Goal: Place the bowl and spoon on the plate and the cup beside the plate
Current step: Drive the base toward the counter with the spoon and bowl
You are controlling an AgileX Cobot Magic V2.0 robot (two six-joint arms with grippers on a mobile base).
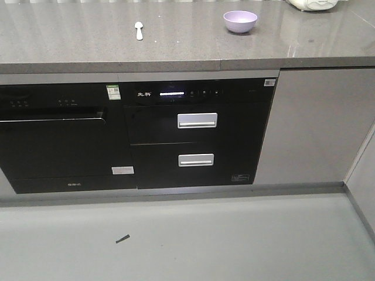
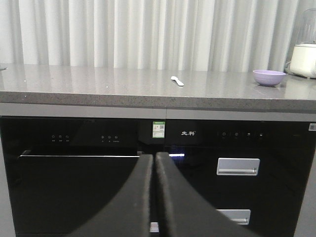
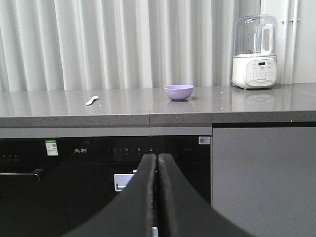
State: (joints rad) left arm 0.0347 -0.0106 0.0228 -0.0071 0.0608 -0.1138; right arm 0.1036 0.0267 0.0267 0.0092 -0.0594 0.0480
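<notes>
Here, bowl (image 1: 240, 21) and spoon (image 1: 139, 30) apart on counter (image 1: 187, 50), left tool (image 2: 154, 157) clenched, right tool (image 3: 157, 156) clenched.

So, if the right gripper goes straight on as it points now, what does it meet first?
Probably the black appliance front, below the countertop edge; the bowl sits higher, on top. Depth is unclear.

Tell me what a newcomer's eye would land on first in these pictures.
The lavender bowl stands alone on the grey countertop, with the pale spoon lying well apart from it, further left in the front view. Below, the glossy black built-in appliances with silver drawer handles fill the middle. Each wrist view has a shut dark pincer in its foreground: the left pincer and the right pincer.
</notes>
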